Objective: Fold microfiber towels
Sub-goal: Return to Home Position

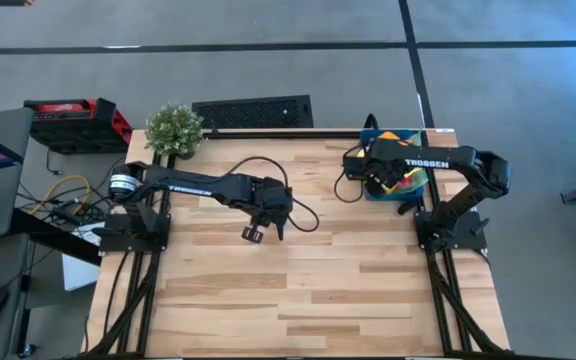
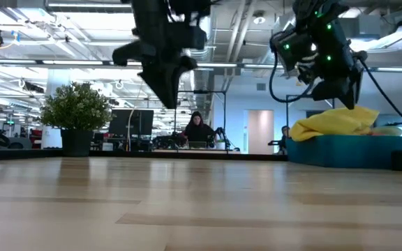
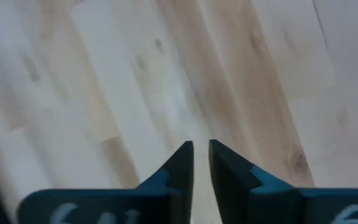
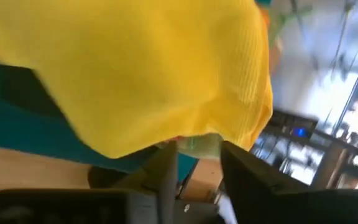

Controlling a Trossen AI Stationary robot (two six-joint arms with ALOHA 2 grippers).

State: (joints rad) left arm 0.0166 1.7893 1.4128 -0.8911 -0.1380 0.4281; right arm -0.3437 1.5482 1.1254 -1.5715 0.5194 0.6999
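High view: shows the left gripper [image 1: 253, 234] above bare wood near the middle of the table [image 1: 298, 300], well apart from the teal bin [image 1: 372, 193] at the far right corner. Places the right gripper [image 1: 380, 180] over that bin, partly masking the yellow towel [image 1: 415, 181] heaped inside. Also shows a potted plant [image 1: 175, 128] at the far left edge. Low view: sets the yellow towel [image 2: 333, 122] mounded above the teal bin [image 2: 347, 150], with the right gripper [image 2: 337, 87] just above it. Puts the left gripper [image 2: 165, 84] high over the table, the potted plant [image 2: 75, 111] behind, and a seated person [image 2: 197, 129] in the room beyond. Left wrist view: reveals fingers [image 3: 182, 162] pressed almost together, nothing pinched. Right wrist view: reveals fingers [image 4: 166, 171] spread with nothing between, and the yellow towel [image 4: 135, 74] filling the view ahead, draped over the teal bin [image 4: 17, 130].
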